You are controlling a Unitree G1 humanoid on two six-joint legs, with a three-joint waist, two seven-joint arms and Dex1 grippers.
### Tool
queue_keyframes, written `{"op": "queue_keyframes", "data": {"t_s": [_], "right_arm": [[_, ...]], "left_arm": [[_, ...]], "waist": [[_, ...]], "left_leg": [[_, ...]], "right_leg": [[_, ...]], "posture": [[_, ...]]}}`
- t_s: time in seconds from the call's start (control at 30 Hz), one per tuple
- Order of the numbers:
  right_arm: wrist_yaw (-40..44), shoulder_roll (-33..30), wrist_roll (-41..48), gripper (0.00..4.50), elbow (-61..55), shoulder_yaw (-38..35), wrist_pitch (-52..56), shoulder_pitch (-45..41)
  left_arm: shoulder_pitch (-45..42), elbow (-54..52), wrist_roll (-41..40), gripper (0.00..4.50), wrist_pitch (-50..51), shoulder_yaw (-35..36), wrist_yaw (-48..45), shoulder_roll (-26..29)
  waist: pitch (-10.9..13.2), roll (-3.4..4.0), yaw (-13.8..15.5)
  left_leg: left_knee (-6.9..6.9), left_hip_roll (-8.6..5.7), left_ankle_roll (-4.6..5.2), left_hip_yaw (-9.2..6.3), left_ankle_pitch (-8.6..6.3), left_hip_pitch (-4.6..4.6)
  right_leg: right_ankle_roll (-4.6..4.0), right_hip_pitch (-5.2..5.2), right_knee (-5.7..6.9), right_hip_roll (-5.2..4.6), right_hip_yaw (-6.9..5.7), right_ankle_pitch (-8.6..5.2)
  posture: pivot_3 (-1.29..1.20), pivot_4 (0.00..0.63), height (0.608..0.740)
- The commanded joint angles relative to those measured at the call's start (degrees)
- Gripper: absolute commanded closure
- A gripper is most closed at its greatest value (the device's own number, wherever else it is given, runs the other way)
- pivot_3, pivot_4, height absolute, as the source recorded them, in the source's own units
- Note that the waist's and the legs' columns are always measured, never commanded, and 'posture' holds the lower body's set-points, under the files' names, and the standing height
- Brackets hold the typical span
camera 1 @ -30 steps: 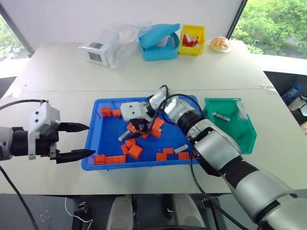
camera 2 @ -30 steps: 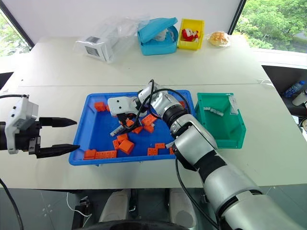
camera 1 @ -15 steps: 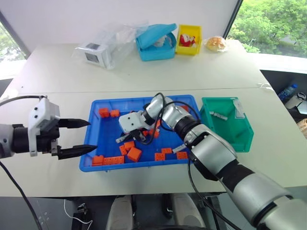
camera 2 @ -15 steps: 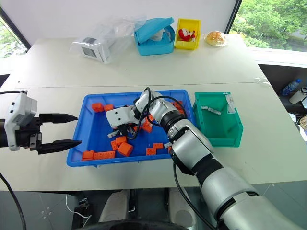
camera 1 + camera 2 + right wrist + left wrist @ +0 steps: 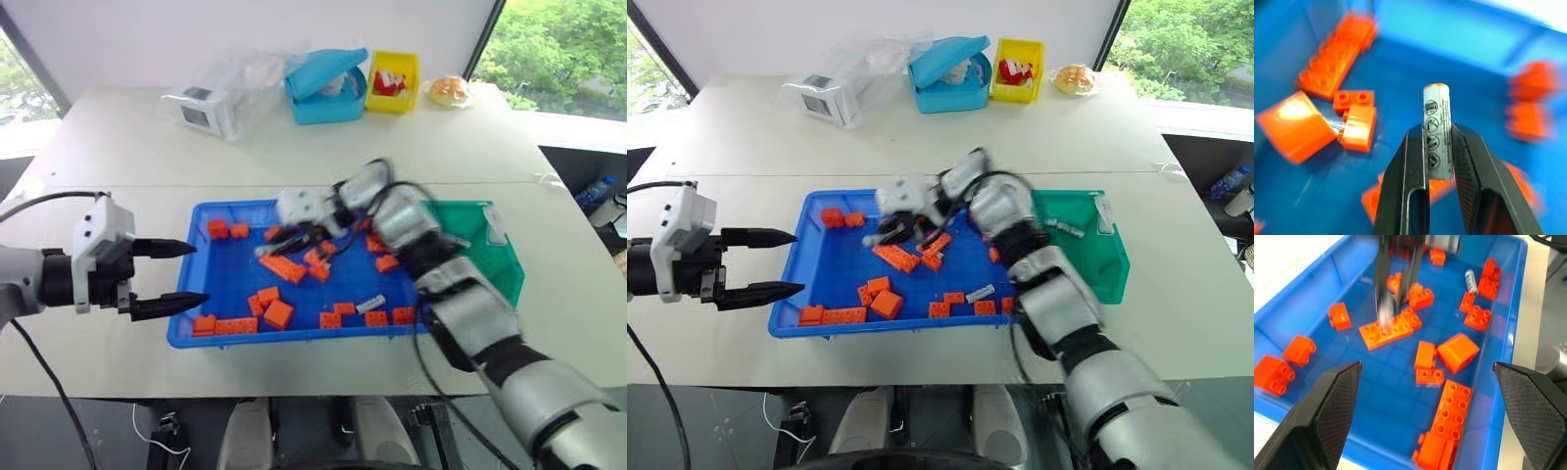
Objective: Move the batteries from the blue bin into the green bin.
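Battery pinched in right gripper above blue bin; next, carry to green bin; left gripper spread.

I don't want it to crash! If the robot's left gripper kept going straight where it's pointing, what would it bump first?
Probably the near wall of the blue bin. The open left gripper points at it from just outside; above the rim, orange bricks come next. Height is unclear.

An office or lab room: plain white tables beside large windows onto trees.
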Motion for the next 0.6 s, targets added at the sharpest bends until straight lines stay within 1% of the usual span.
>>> {"op": "queue_keyframes", "data": {"t_s": [0.03, 0.1, 0.23, 0.3, 0.4, 0.47, 0.5, 0.57, 0.6], "right_arm": [[0.31, -12.48, 5.96, 3.85, -17.26, -9.24, 16.52, 3.02], [-0.58, -19.20, 7.30, 3.85, -21.35, -12.38, 21.07, 5.88], [-4.12, -33.03, 7.17, 3.85, -23.98, -20.41, 23.66, 15.98], [-6.22, -37.19, 8.13, 3.85, -25.26, -24.47, 25.73, 21.76], [-8.76, -39.31, 9.90, 3.85, -28.17, -27.17, 27.21, 28.15], [-11.06, -39.12, 10.84, 3.26, -30.11, -27.93, 29.21, 31.23], [-12.02, -39.12, 11.25, 3.05, -30.78, -28.02, 29.80, 32.14], [-13.87, -39.38, 11.40, 2.07, -31.63, -27.54, 28.50, 33.37], [-14.80, -38.96, 12.01, 1.58, -31.86, -27.06, 28.47, 32.20]], "left_arm": [[-2.24, 0.83, -0.51, 0.00, -0.71, -1.72, 0.41, -1.00], [-2.94, 1.31, -0.07, 0.00, -1.25, -3.01, 0.16, -1.51], [-5.85, 3.36, 1.17, 0.00, -2.56, -6.59, -0.60, -2.44], [-7.80, 4.81, 1.86, 0.00, -3.29, -8.52, -1.24, -2.78], [-10.13, 6.68, 2.77, 0.00, -4.27, -10.63, -2.22, -3.09], [-11.98, 7.96, 3.36, 0.00, -4.84, -12.13, -2.77, -3.44], [-12.61, 8.41, 3.60, 0.00, -5.03, -12.60, -3.02, -3.56], [-13.50, 8.99, 3.97, 0.00, -5.23, -13.32, -3.42, -3.71], [-14.00, 9.33, 4.26, 0.00, -5.45, -13.71, -3.66, -3.84]], "waist": [[0.00, 0.00, 0.65], [0.00, -0.01, 0.67], [-0.02, -0.04, 0.36], [0.00, -0.01, 0.34], [0.00, 0.00, -0.45], [0.00, 0.00, -0.73], [0.00, 0.00, -0.81], [0.00, 0.00, -0.93], [0.00, -0.01, -1.01]], "left_leg": [[0.00, -0.01, 0.00, -0.02, 0.00, 0.00], [0.00, -0.02, 0.00, -0.02, -0.01, -0.01], [-0.02, -0.02, 0.01, 0.00, -0.01, 0.02], [-0.02, -0.02, 0.01, 0.04, -0.01, 0.04], [-0.03, -0.01, 0.03, 0.11, -0.01, 0.13], [-0.04, 0.01, 0.03, 0.12, -0.01, 0.20], [-0.04, 0.01, 0.03, 0.07, -0.01, 0.20], [-0.03, 0.01, 0.03, 0.08, -0.01, 0.19], [-0.03, 0.00, 0.03, 0.09, -0.01, 0.19]], "right_leg": [[0.00, 0.02, -0.01, 0.00, -0.04, 0.00], [0.00, 0.02, -0.06, -0.01, -0.07, -0.02], [-0.05, 0.06, -0.17, 0.02, -0.06, -0.05], [-0.08, 0.06, -0.18, 0.02, -0.02, -0.07], [0.00, 0.04, -0.15, 0.09, 0.10, -0.02], [0.01, 0.06, -0.13, 0.13, 0.15, -0.02], [0.01, 0.08, -0.11, 0.16, 0.15, -0.02], [0.02, 0.08, -0.11, 0.16, 0.17, -0.02], [0.02, 0.09, -0.11, 0.13, 0.18, -0.02]], "posture": [[0.00, 0.150, 0.736], [0.00, 0.150, 0.736], [0.00, 0.150, 0.736], [0.00, 0.150, 0.736], [0.00, 0.150, 0.736], [0.00, 0.150, 0.736], [0.00, 0.150, 0.736], [0.00, 0.150, 0.736], [0.00, 0.150, 0.736]]}}
